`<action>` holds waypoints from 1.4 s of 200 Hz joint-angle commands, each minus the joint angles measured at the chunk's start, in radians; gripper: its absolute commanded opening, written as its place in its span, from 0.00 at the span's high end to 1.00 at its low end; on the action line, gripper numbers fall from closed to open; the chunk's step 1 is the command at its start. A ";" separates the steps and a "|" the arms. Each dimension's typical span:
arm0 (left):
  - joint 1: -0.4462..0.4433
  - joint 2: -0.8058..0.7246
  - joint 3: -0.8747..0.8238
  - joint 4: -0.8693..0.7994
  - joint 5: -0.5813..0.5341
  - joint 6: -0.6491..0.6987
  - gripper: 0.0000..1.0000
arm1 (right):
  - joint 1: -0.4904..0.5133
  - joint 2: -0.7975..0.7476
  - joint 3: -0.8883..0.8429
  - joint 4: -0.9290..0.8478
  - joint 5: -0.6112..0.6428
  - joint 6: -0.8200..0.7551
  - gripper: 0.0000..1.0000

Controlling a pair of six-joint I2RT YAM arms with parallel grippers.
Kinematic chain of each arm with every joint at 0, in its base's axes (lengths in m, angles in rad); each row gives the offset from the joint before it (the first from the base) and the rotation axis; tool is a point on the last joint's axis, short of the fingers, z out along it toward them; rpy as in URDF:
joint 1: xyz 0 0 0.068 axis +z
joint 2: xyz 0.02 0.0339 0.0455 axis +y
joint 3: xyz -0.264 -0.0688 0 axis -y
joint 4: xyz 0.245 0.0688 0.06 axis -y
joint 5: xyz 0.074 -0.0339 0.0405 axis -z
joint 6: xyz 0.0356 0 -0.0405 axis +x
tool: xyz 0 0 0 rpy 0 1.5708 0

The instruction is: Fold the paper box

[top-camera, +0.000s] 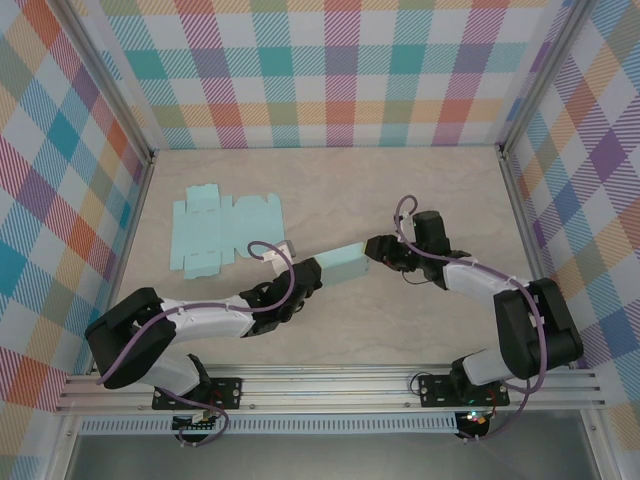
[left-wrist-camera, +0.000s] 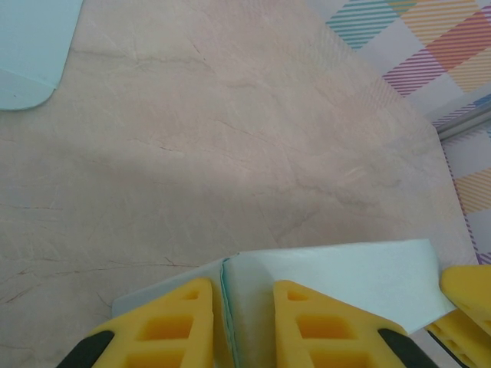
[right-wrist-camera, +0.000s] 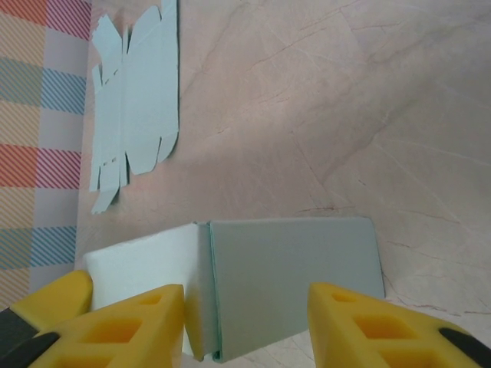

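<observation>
The pale teal paper box [top-camera: 345, 264] lies mid-table between my two grippers. My left gripper [top-camera: 305, 280] is at its left end. In the left wrist view that gripper [left-wrist-camera: 243, 285] is shut on a folded seam of the box [left-wrist-camera: 345, 276], with the yellow fingers [left-wrist-camera: 176, 322] pressed to either side. My right gripper [top-camera: 378, 250] is at the box's right end. In the right wrist view it [right-wrist-camera: 247, 290] stands open, its jaws straddling the grey-teal end panel [right-wrist-camera: 291, 284], and the right finger [right-wrist-camera: 383, 330] overlaps the panel's right part.
A flat unfolded teal box blank lies at the back left, also visible as a cut-out [right-wrist-camera: 134, 100] in the right wrist view. Checked walls [top-camera: 340, 70] enclose the marble-look table [top-camera: 400, 330] on three sides.
</observation>
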 commanded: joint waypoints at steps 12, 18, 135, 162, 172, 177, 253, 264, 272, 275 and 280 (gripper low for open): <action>-0.005 0.090 -0.063 -0.317 0.091 0.009 1.00 | -0.030 0.040 -0.053 0.047 -0.010 0.031 0.67; -0.005 0.094 -0.064 -0.315 0.093 0.006 1.00 | -0.032 0.045 -0.061 0.054 -0.015 0.034 0.70; -0.005 0.061 -0.070 -0.276 0.090 0.037 1.00 | -0.053 0.123 -0.180 0.225 -0.068 0.068 0.89; -0.005 0.012 -0.015 -0.308 0.069 0.124 0.94 | -0.053 0.064 -0.118 0.109 -0.039 0.017 0.84; -0.005 -0.006 0.010 -0.319 0.062 0.154 0.88 | -0.053 0.048 -0.096 0.071 -0.023 0.002 0.82; -0.005 -0.013 0.020 -0.323 0.059 0.168 0.84 | -0.053 0.041 -0.085 0.057 -0.019 -0.004 0.80; 0.024 -0.147 0.100 -0.415 0.005 0.308 0.40 | -0.053 0.043 0.051 -0.034 -0.036 -0.037 0.46; 0.040 -0.175 0.103 -0.426 0.003 0.345 0.34 | -0.053 0.037 0.076 -0.065 -0.031 -0.050 0.42; 0.055 -0.198 0.104 -0.419 0.022 0.408 0.30 | -0.054 0.028 0.097 -0.090 -0.028 -0.063 0.39; 0.059 -0.206 0.106 -0.417 0.030 0.430 0.29 | -0.053 0.024 0.104 -0.100 -0.028 -0.067 0.38; 0.070 -0.218 0.112 -0.417 0.044 0.471 0.26 | -0.053 0.017 0.117 -0.118 -0.026 -0.076 0.36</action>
